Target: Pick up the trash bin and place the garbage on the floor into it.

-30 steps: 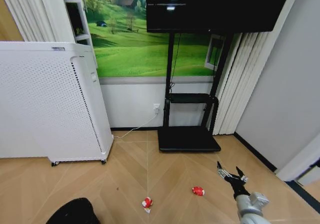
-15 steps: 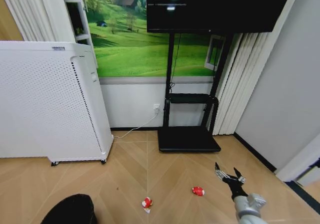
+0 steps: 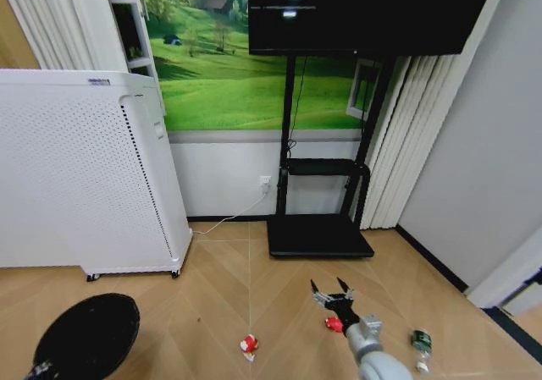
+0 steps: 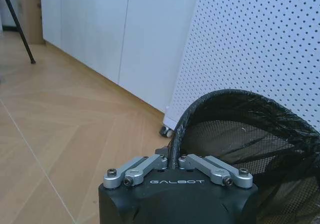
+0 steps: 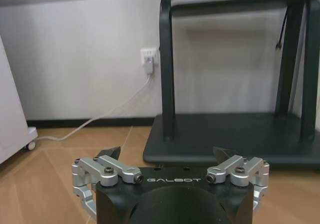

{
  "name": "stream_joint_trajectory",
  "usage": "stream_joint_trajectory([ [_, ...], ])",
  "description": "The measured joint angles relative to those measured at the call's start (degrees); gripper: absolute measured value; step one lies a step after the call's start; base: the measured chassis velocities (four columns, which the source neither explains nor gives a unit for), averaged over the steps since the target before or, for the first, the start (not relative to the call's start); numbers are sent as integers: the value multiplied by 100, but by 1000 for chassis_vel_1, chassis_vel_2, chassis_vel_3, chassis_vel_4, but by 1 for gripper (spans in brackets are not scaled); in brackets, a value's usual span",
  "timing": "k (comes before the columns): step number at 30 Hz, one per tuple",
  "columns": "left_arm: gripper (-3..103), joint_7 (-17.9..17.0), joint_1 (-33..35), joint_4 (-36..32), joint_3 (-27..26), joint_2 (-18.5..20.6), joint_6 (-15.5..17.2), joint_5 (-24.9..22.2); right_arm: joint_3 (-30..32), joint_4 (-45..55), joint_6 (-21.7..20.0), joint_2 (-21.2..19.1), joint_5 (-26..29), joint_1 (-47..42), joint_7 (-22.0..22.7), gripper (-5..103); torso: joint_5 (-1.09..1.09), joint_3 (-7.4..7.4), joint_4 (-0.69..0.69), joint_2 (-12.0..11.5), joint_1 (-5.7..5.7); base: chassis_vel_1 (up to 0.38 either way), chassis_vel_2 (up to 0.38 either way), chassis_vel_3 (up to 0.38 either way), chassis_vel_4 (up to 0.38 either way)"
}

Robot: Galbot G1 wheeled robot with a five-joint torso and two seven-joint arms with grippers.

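On the wooden floor point(image 3: 212, 295), the right gripper point(image 3: 332, 294) hangs spread wide just above one red-and-white wrapper point(image 3: 335, 323), while the left gripper point(image 4: 176, 160) pinches the black mesh trash bin's point(image 3: 87, 336) rim.

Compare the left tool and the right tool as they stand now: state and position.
The left tool is shut on the trash bin, gripping its rim; the right tool is open and holds nothing. The left tool is low at the robot's left beside the white appliance; the right tool hangs above a red-and-white wrapper. Both carry silver links.
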Motion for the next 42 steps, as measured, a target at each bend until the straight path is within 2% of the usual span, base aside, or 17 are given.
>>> stream_joint_trajectory([
  [6, 4, 62, -98, 379, -326, 168, -80, 460, -530, -705, 116, 56, -394, 87, 34, 100, 1, 0, 1, 0, 0, 0, 0, 0, 0],
  [10, 4, 159, -76, 446, -427, 188, -133, 506, -939, -1314, 191, 9, -789, 222, -124, 100, 0, 0, 0, 0, -1, 0, 0, 0, 0],
  [14, 4, 177, -62, 426, -424, 143, -149, 524, -1250, -1700, 247, -7, -927, 403, -149, 100, 0, 0, 1, 0, 0, 0, 0, 0, 0],
  [33, 4, 187, -208, 245, -165, 39, -79, 738, -1053, -1610, 434, -11, -1006, 327, -183, 100, 1, 0, 0, 0, -1, 5, 5, -6, -7],
  [42, 4, 243, -160, 223, -165, 46, -86, 709, -1077, -1651, 452, -1, -1023, 301, -142, 100, 1, -1, 1, 0, -1, 152, 144, -141, -150],
])
